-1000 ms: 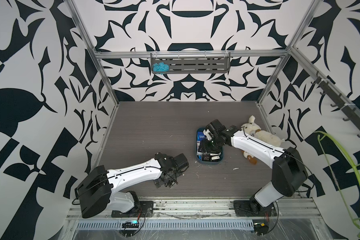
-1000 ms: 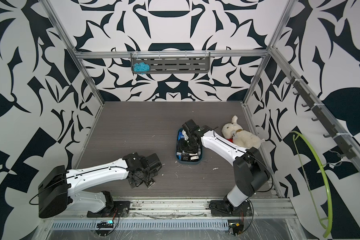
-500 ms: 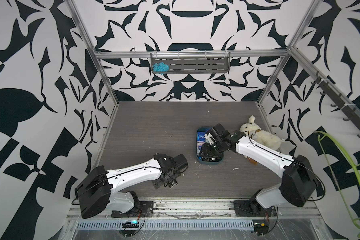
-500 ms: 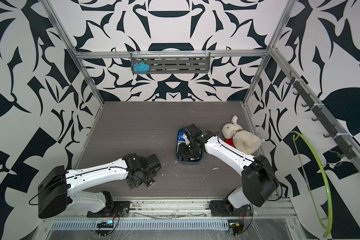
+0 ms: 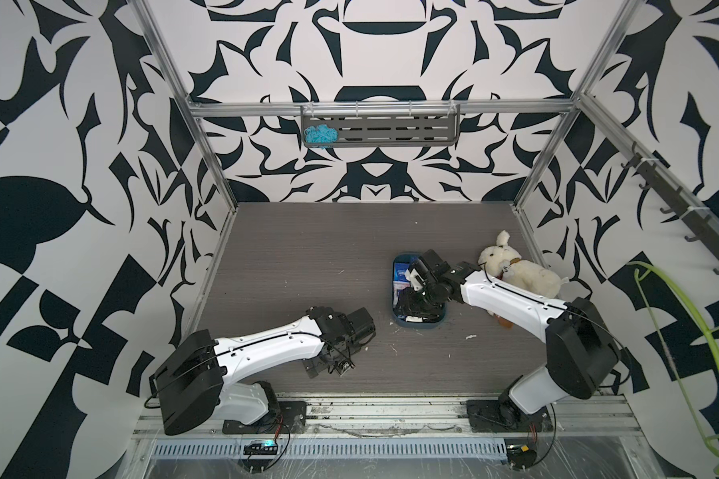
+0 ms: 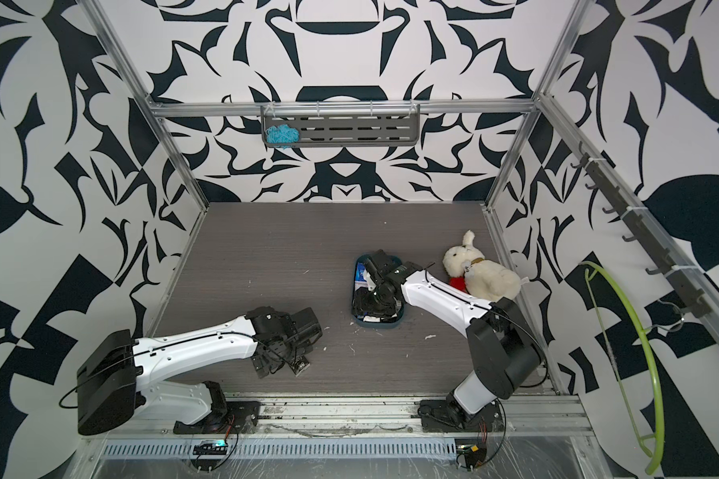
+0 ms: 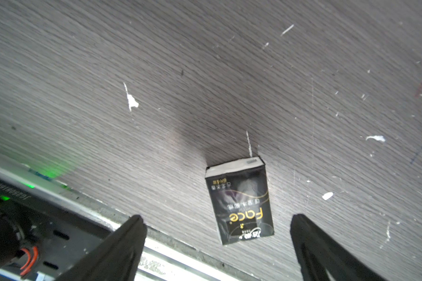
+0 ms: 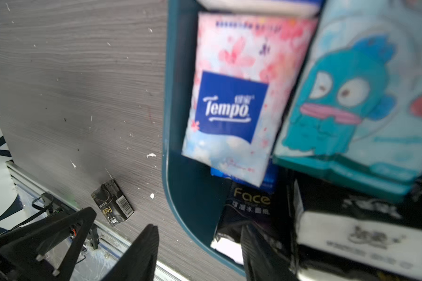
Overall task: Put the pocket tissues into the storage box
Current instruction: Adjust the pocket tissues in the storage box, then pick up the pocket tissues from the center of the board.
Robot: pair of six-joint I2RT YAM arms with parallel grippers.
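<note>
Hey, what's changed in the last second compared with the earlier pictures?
The right arm swung its elbow outward, then brought it back; the right fingers stayed apart at the storage box rim. Nothing was grasped or released. The left fingers stayed open over the black packet; the plush dog didn't move.

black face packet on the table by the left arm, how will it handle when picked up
Probably light and a bit squashy: the black packet has a creased-looking film wrap. It lies flat on the table, so it shouldn't roll or tip. The glossy wrap reflects light, so it may slip in a loose grip.
</note>
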